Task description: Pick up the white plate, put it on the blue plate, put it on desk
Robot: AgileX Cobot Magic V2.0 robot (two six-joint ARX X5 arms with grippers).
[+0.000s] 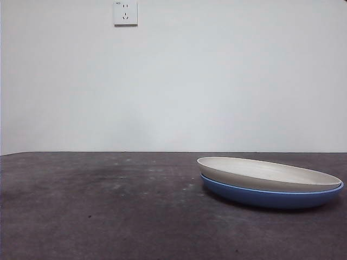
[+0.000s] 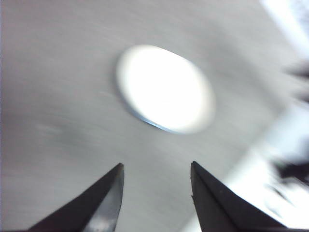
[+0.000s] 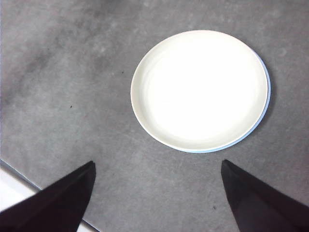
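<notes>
The white plate (image 1: 269,174) rests inside the blue plate (image 1: 271,197) at the right of the desk (image 1: 108,211), slightly tilted. From above, the white plate (image 3: 199,89) covers nearly all of the blue plate (image 3: 266,96), which shows only as a thin rim. My right gripper (image 3: 157,195) hangs open high over the desk, apart from the stack. In the blurred left wrist view the white plate (image 2: 165,88) lies well beyond my open left gripper (image 2: 157,181), with a sliver of blue plate (image 2: 155,124) at its edge. Neither gripper holds anything.
A white wall with a power socket (image 1: 125,13) stands behind the desk. The desk's edge (image 3: 19,174) shows near the right gripper's jaw. Bright, blurred shapes (image 2: 285,164) lie off the desk in the left wrist view.
</notes>
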